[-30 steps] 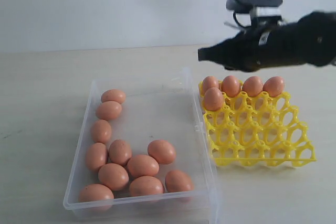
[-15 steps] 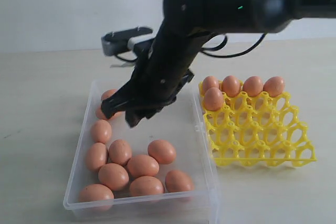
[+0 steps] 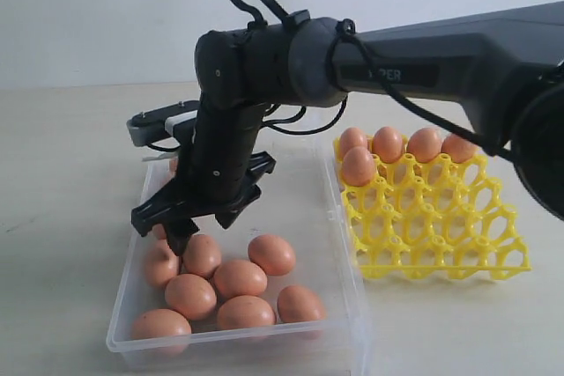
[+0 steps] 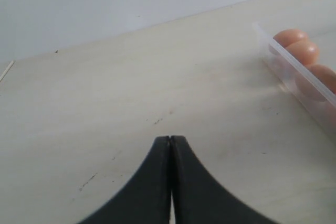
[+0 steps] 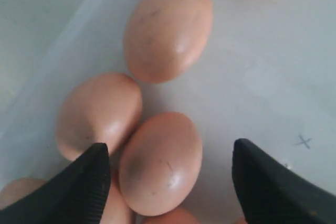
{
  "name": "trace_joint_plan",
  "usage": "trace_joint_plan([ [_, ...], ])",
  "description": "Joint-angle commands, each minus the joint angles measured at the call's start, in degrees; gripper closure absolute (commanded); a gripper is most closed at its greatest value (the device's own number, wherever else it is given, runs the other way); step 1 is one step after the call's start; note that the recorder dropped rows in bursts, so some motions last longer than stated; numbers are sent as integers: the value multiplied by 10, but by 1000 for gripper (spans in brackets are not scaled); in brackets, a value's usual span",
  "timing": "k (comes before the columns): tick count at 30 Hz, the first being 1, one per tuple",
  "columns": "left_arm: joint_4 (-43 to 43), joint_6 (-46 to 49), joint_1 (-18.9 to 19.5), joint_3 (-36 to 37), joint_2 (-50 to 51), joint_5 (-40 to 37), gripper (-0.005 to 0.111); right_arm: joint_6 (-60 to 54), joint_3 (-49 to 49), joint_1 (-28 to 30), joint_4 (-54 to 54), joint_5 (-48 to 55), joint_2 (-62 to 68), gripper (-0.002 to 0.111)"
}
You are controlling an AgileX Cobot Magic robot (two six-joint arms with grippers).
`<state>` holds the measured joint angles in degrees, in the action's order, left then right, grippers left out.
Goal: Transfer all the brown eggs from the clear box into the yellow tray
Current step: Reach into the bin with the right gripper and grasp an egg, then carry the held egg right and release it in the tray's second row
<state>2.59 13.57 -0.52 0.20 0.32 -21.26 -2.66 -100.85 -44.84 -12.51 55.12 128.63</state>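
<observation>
Poised right gripper (image 5: 169,146), jaws spread, over a brown egg (image 5: 160,166) in clear box (image 5: 262,77); held left gripper (image 4: 170,140) pressed together.

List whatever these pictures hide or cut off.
- Exterior view: the right arm covers the far left of the clear box, so the brown eggs there cannot be counted.
- Exterior view: the same arm overlaps the far-right egg in the yellow tray.
- Left wrist view: the picture's edge cuts off the clear box; three eggs show.
- Right wrist view: eggs at the edges are cropped; no tray.
</observation>
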Motion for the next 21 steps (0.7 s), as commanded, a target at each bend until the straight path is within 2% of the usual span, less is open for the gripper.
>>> trace_joint_plan([
  [1, 3, 0, -1, -2, -3, 4, 107, 9, -7, -1, 19, 22, 14, 44],
  [3, 3, 0, -1, -2, -3, 4, 107, 9, -7, -1, 18, 23, 20, 44],
  [5, 3, 0, -1, -2, -3, 4, 107, 7, -7, -1, 17, 19, 26, 53],
  [7, 3, 0, -1, -2, -3, 4, 107, 7, -7, -1, 19, 16, 27, 80],
  [8, 3, 0, -1, -2, -3, 4, 107, -3, -7, 0, 19, 15, 26, 101],
  [9, 3, 0, -1, -2, -3, 4, 107, -8, -7, 0, 19, 11, 25, 108],
  [12, 3, 0, -1, -2, -3, 4, 107, -10, 35, 9, 23, -80, -27, 108],
  [14, 3, 0, -1, -2, -3, 4, 107, -7, 117, 28, 35, -205, -94, 108],
  [17, 3, 0, -1, -2, -3, 4, 107, -6, 300, 77, 37, -425, -216, 108],
  [19, 3, 0, -1, -2, -3, 4, 107, -6, 398, 114, 34, -539, -275, 108],
  [21, 3, 0, -1, -2, -3, 4, 107, -6, 458, 140, 32, -606, -307, 108],
])
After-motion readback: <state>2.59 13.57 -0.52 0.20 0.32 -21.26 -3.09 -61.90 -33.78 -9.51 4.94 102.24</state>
